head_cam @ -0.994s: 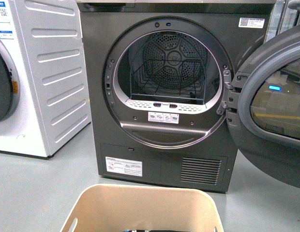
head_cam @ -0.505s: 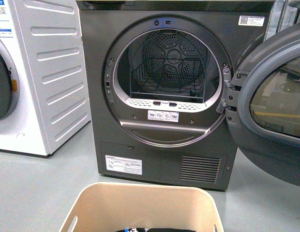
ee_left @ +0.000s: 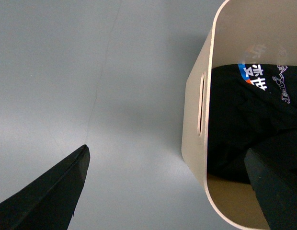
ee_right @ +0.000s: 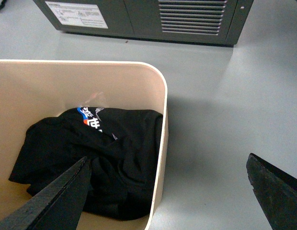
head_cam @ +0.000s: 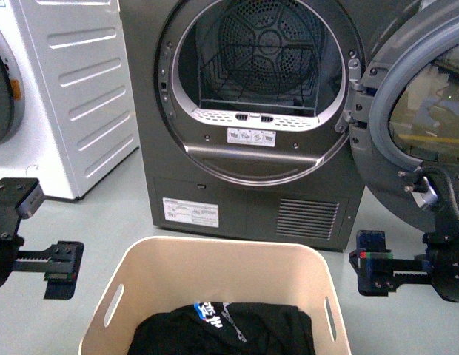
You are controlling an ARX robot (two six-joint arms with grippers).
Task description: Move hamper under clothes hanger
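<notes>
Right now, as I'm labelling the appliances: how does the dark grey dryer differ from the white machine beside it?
The dryer faces the camera squarely; the white machine stands angled, showing its ribbed side. The dryer's door is swung open, baring the drum; the white machine's round door looks shut. Both are front-loaders standing on the grey floor.

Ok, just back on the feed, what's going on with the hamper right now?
The robot faces the hamper, which sits on the floor in front of the open dryer with a black garment inside. The left tool and right tool are both open, one at each side of the hamper, each lined up with a side wall. Neither grips it yet. The clothes hanger is not in view.
</notes>
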